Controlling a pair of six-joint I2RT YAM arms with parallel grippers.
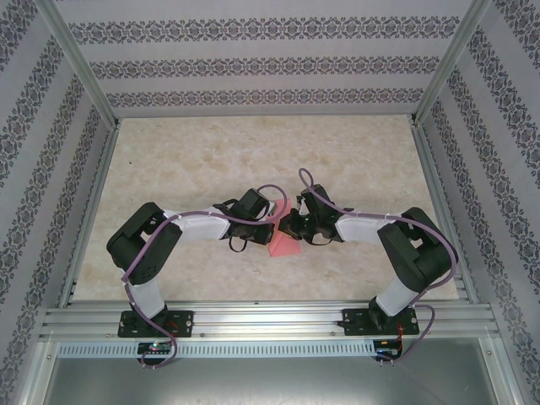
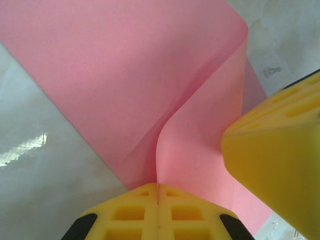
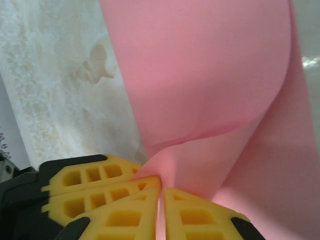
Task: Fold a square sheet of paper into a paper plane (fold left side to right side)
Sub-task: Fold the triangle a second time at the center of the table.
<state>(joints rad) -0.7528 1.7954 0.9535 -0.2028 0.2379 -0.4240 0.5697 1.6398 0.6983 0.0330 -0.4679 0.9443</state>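
Pinching a lifted fold of the thin, pink-red sheet of paper (image 2: 125, 75) between pressed-together yellow pads, the left gripper (image 2: 158, 194) holds it fast. The right gripper (image 3: 162, 194), just beside the left gripper, has the same sheet loosely between its slightly open fingers. Beyond the left gripper the paper bows outward and lies on the pale marbled surface (image 1: 186, 160).

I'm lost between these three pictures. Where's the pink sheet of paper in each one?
Top view: pink paper, small at table centre, between both arms' tips.
Left wrist: across the top and middle, pinched at bottom centre by the left gripper.
Right wrist: across the right side, pinched at lower left of centre by the left gripper.
Shared landmark: the marbled table beneath it.
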